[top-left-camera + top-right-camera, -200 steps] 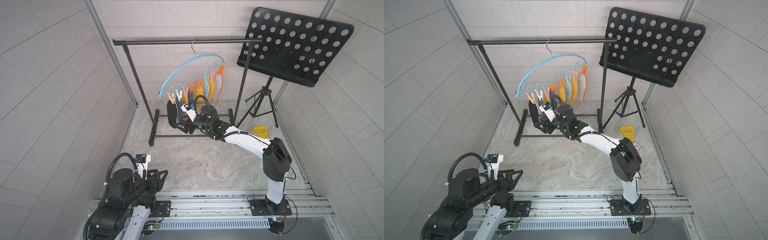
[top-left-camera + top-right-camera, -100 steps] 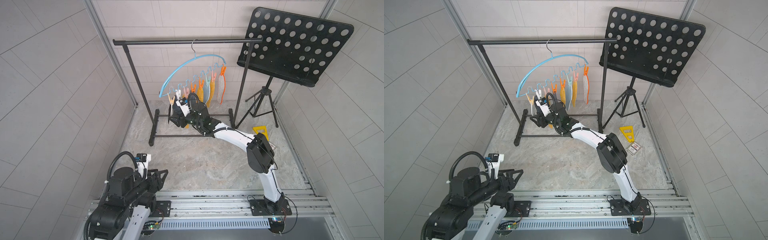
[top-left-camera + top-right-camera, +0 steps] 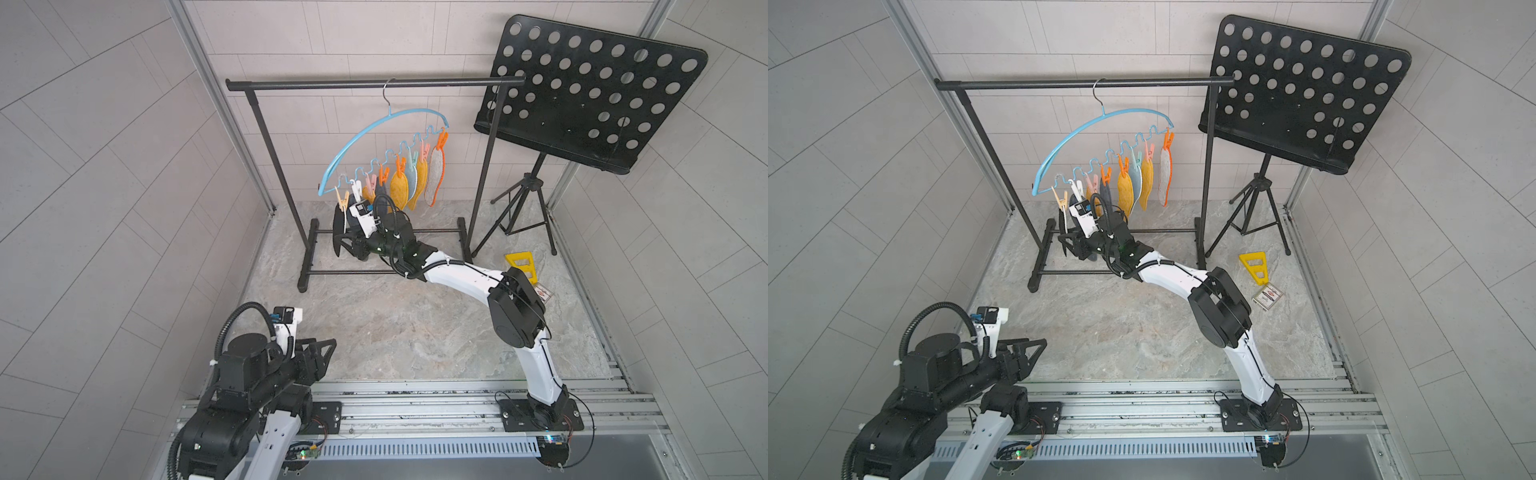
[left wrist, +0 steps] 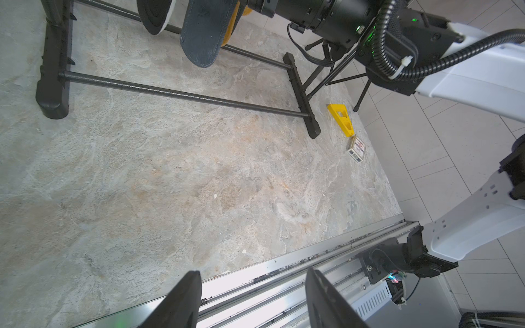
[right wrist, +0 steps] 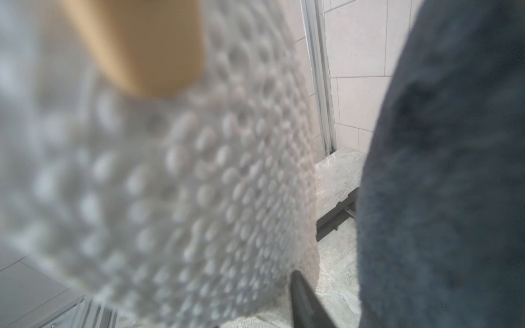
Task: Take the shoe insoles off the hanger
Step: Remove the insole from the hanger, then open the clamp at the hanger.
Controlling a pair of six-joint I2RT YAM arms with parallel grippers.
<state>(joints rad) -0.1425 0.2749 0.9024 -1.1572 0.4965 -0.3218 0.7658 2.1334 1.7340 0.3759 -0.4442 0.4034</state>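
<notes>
The light-blue hanger point(image 3: 365, 137) point(image 3: 1084, 129) hangs tilted from the rack, its left end low. Shoe insoles are clipped along it: orange-yellow ones point(image 3: 399, 189), a grey-blue one point(image 3: 411, 183), a mesh one with a red-orange rim point(image 3: 436, 174), and a black one point(image 3: 338, 226) at the low end. My right gripper point(image 3: 345, 245) point(image 3: 1069, 245) is among the low insoles. In the right wrist view one finger point(image 5: 305, 301) lies against a pale dimpled insole point(image 5: 199, 184), beside a dark grey insole point(image 5: 440, 170). The other finger is hidden. My left gripper point(image 3: 326, 353) point(image 4: 252, 272) is open and empty near the front rail.
The black garment rack point(image 3: 374, 83) stands at the back with floor bars point(image 4: 181, 95). A black music stand point(image 3: 590, 91) is at the back right. A yellow plastic piece point(image 3: 521, 264) and a small card box point(image 3: 1268, 296) lie on the right. The metal rail point(image 3: 415, 409) runs along the front.
My right gripper has moved a little left at the hanger's low end. The hanging insoles have swung and turned. The left arm has not moved.
</notes>
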